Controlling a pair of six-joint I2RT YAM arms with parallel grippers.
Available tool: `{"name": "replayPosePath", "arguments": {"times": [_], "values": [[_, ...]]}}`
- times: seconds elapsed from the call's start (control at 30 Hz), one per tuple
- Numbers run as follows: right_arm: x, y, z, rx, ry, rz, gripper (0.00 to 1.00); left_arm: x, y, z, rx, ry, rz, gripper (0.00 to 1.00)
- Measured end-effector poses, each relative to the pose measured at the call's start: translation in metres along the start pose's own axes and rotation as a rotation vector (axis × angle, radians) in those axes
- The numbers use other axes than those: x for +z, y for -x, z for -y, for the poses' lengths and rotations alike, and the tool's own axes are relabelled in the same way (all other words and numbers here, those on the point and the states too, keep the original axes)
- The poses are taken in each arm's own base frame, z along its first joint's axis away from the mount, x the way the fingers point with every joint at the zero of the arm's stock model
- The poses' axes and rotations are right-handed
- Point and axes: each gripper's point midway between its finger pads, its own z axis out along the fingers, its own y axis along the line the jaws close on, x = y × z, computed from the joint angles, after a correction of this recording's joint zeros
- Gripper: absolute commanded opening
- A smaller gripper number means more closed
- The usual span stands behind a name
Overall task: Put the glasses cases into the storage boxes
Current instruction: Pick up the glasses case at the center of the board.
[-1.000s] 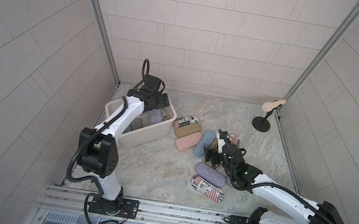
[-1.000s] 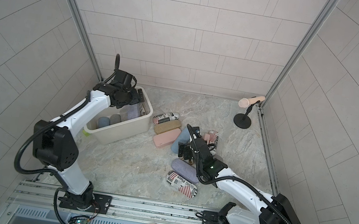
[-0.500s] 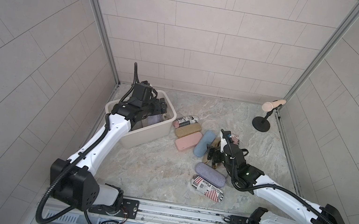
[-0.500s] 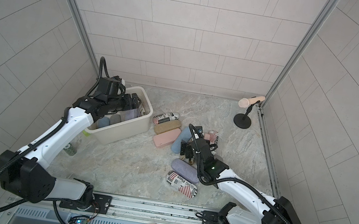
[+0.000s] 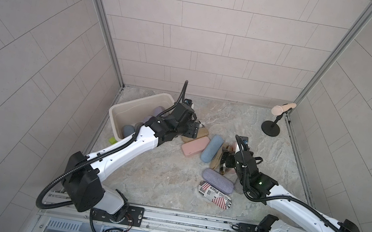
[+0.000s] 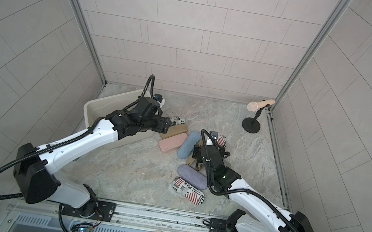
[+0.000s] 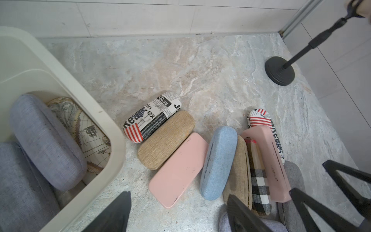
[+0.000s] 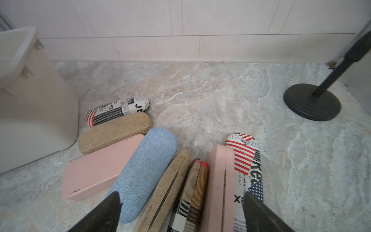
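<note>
The left gripper [image 7: 178, 194] and right gripper [image 8: 180, 192] are both open and empty. A few glasses cases [image 7: 218, 162] sit in the cream bin [image 7: 66, 86]; most lie packed together on the table [image 7: 200, 70] beside it. They look hard, light and smooth, so pinching across the middle seems best.

We find the storage box [image 5: 134, 110] at the back-left corner of the bench [image 5: 157, 175] with glasses cases [image 7: 46, 140] in it, further cases [image 5: 211, 149] side by side just right of it, and a microphone stand [image 5: 270, 129] at the back-right corner.

Two top views look down from high; wrist cameras sit close, sharing the glasses cases [image 7: 218, 162].
</note>
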Motion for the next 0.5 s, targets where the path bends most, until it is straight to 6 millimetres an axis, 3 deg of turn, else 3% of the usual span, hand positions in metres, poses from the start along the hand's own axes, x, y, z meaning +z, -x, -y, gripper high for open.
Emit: {"name": "replayPosePath", "arguments": {"times": [0.13, 0.27, 0.4, 0.5], "values": [[-0.006, 0.006, 0.027, 0.070, -0.083, 0.046, 0.96, 0.011, -0.022, 0.026, 0.064, -0.037, -0.023, 0.88], [-0.011, 0.004, 0.050, 0.131, -0.153, 0.069, 0.97, 0.045, -0.057, 0.044, 0.127, -0.019, -0.135, 0.89], [-0.011, 0.001, 0.060, 0.154, -0.185, 0.066, 0.97, 0.082, -0.087, 0.049, 0.154, 0.018, -0.264, 0.89], [-0.011, 0.000, 0.060, 0.162, -0.187, 0.065, 0.98, 0.102, -0.098, 0.053, 0.163, 0.043, -0.320, 0.89]]}}
